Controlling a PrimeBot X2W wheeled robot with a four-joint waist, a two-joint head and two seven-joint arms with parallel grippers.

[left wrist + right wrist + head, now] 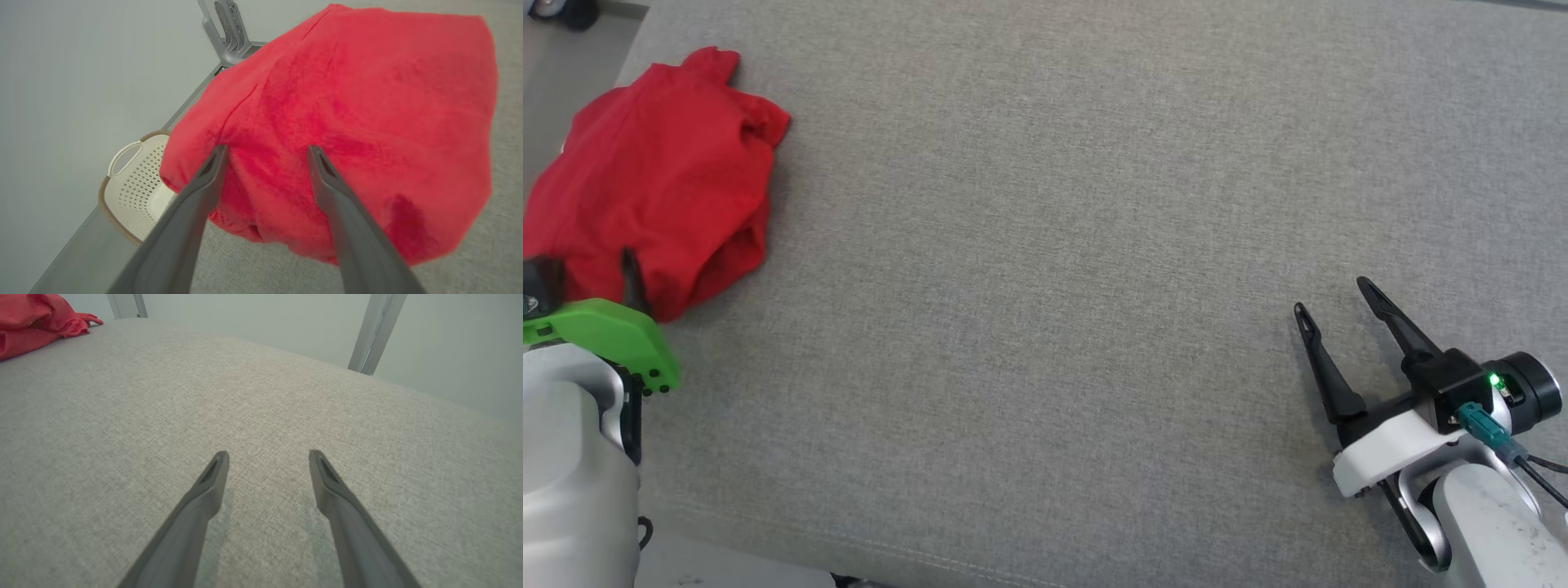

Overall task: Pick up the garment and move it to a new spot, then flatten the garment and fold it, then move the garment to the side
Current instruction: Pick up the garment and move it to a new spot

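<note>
The crumpled red garment (658, 175) lies at the grey table's (1054, 245) left edge, straight ahead of the left gripper (265, 153), whose parted, empty fingers reach over its near side. The right gripper (1331, 298), also parted and empty, sits well apart.

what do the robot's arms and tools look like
Each tool has two long, dark, tapering fingers. The right tool sits on a white bracket with a black block, a green light, a teal plug and black cable. The left tool carries a green plate. The left forearm and right forearm are pale grey.
</note>
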